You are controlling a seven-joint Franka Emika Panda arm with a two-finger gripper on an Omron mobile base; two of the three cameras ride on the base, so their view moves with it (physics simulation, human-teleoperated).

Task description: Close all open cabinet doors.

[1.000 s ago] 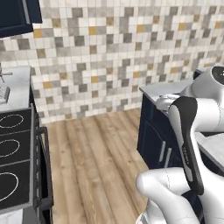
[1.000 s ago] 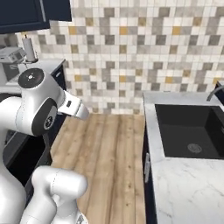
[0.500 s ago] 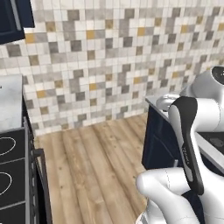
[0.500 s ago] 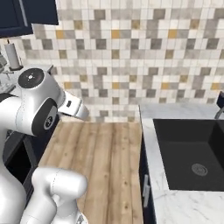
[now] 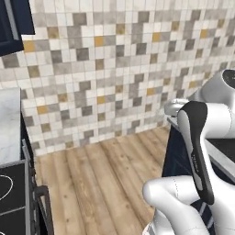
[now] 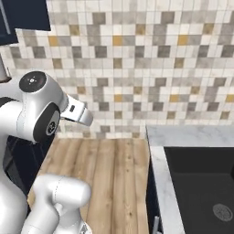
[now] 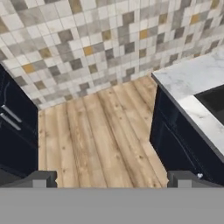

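Left base view: from behind the arm's left, facing forward and down; mosaic tile wall [image 5: 119,69] ahead, wood floor [image 5: 101,183] below, stove edge at left.
Right base view: from behind the arm's right, same wall [image 6: 151,68] and floor [image 6: 114,173]; marble tabletop [image 6: 192,136] with sink at right.
Hand view: low, looking along the fingers [image 7: 38,178] onto floor, wall base and tabletop corner [image 7: 192,83].

Pincer [image 7: 112,177] open, empty, fingertips wide apart, arm folded
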